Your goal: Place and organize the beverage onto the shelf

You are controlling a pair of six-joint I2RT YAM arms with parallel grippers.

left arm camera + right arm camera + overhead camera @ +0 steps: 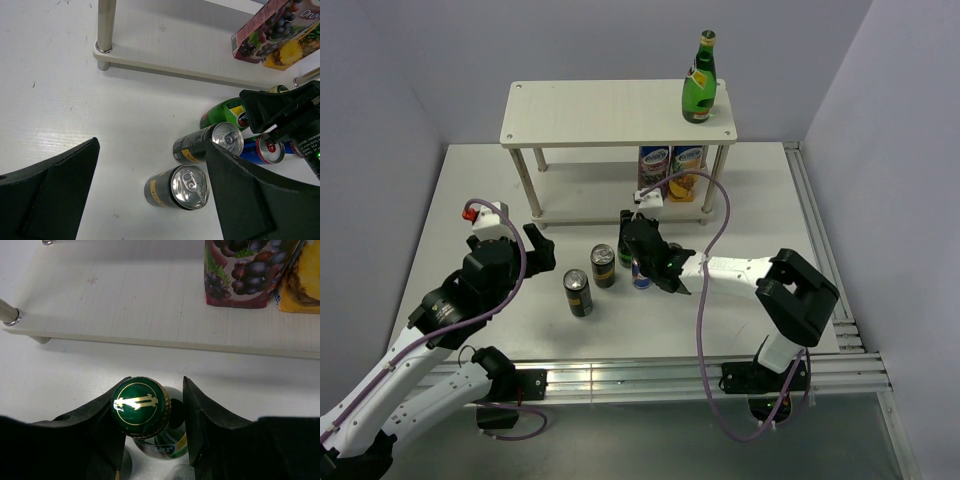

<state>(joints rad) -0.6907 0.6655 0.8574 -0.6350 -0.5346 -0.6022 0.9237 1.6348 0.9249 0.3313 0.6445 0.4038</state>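
The shelf (600,110) stands at the back with one green bottle (698,85) upright on the right of its top board. A second green bottle (140,405) stands on the table in front of the shelf. My right gripper (152,410) is shut round its neck, with the left finger against the cap. Beside it are a blue can (641,275) and two dark cans (603,265) (578,292), all upright. My left gripper (152,145) hangs open above and left of the nearer dark can (182,186), holding nothing.
Two juice cartons (670,160) stand on the right of the shelf's lower board (150,305). A white shelf leg (105,30) rises to the left of the cans. Metal rails (670,375) run along the table's near and right edges.
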